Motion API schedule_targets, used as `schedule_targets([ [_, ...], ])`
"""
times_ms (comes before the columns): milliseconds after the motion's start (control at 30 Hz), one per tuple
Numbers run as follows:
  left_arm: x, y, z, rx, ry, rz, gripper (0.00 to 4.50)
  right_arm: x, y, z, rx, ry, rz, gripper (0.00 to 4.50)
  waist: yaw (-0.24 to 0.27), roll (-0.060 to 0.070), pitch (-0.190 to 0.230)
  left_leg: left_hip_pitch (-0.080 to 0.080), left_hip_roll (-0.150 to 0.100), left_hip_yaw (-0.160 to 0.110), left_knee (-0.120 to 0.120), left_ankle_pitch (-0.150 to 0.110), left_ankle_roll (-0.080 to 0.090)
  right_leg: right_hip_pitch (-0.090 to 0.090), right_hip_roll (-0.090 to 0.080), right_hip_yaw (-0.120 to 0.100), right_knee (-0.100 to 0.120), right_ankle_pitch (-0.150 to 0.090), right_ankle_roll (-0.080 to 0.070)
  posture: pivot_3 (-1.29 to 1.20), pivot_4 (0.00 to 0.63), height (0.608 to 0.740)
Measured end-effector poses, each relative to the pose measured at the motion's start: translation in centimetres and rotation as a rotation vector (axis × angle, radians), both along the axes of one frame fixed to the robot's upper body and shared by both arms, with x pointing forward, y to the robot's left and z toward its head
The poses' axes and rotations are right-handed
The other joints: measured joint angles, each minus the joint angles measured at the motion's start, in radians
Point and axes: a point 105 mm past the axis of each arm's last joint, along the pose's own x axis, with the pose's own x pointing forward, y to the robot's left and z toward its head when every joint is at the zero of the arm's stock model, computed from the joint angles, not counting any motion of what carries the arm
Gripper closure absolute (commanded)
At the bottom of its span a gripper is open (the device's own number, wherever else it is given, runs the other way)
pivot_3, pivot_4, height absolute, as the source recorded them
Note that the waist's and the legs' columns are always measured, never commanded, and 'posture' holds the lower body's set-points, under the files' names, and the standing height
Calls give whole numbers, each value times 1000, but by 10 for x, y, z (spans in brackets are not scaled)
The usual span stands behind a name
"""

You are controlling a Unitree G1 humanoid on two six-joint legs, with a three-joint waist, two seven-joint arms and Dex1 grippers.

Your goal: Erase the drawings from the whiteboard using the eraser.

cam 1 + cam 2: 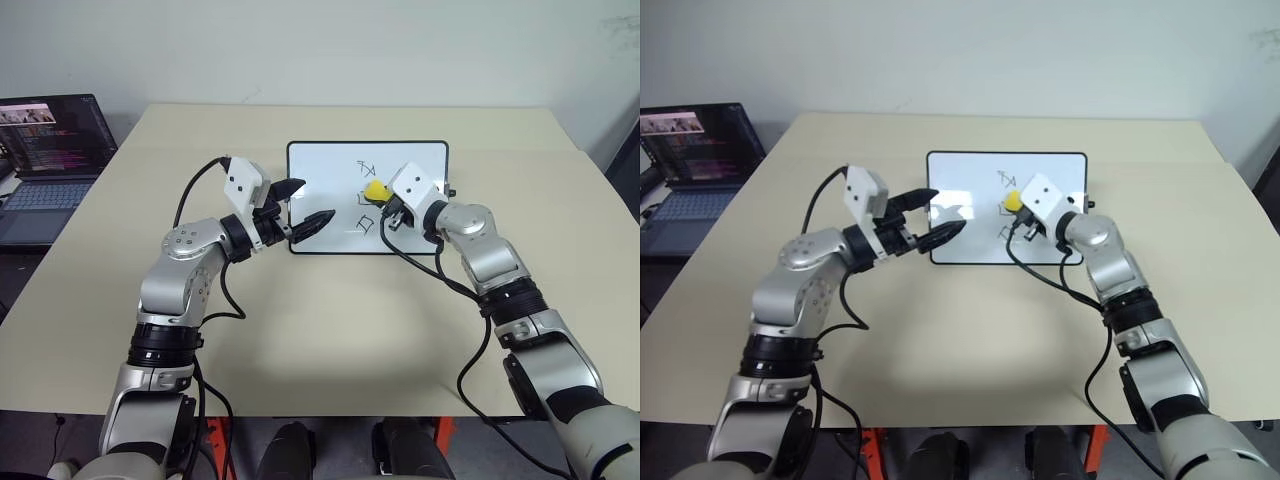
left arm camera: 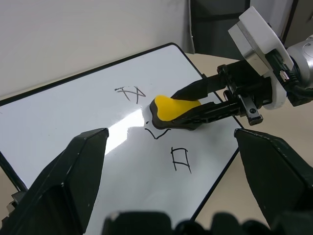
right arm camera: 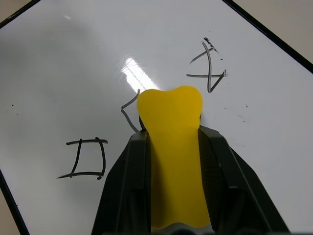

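Beige table point(image 1: 300, 330) holds the whiteboard point(image 1: 320, 165); left gripper point(image 1: 300, 208) hovers open at its edge. Right gripper point(image 3: 171, 147) clamps the eraser point(image 3: 171, 122) onto the middle drawing point(image 3: 128, 110) (3 remain). Next, probably firm sideways wiping.

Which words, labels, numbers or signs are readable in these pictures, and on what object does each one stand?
No text is readable.
Glossy white whiteboard with thin black frame: only black marker drawings, not letters or numbers.
Open dark laptop: coloured lines on its screen, too small to read.
Bright yellow eraser, in the right end effector: no label visible.
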Motion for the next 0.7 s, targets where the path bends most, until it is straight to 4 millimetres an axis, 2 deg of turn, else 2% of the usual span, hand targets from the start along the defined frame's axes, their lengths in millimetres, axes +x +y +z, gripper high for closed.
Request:
schedule_targets([
  [300, 0, 1, -1, 1, 2, 3, 0, 4, 9, 11, 58, -6, -18, 3443, -4, 0, 0, -1, 0, 0, 0, 0, 0, -1, 0, 0, 0, 0, 0, 0, 150, 740],
  [700, 0, 1, -1, 0, 1, 5, 0, 6, 27, 55, 197, -126, -5, 3443, -5, 1, 0, -5, 1, 1, -2, 0, 0, -5, 0, 1, -2, 0, 0, 0, 150, 740],
])
